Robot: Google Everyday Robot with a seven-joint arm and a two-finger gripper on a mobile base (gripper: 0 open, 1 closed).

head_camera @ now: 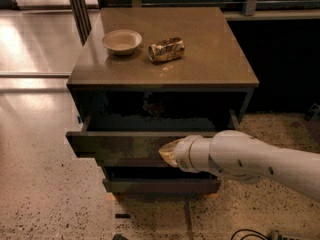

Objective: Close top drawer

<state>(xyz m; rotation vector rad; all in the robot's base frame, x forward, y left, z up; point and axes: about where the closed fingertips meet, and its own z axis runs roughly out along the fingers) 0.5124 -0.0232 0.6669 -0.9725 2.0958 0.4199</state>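
The top drawer (pixel 115 144) of the dark cabinet stands partly pulled out, its flat handleless front facing me and its dark inside showing above it. My gripper (pixel 168 153) is at the end of the white arm that comes in from the right. Its tip rests against the drawer front, right of the middle. The arm's wrist hides the right part of the front.
On the cabinet top (pixel 210 59) stand a small beige bowl (pixel 122 41) and a crushed can (pixel 166 50). Two lower drawer fronts (pixel 160 185) sit under the open one. The speckled floor (pixel 45 194) lies to the left and in front. A dark wall is at the right.
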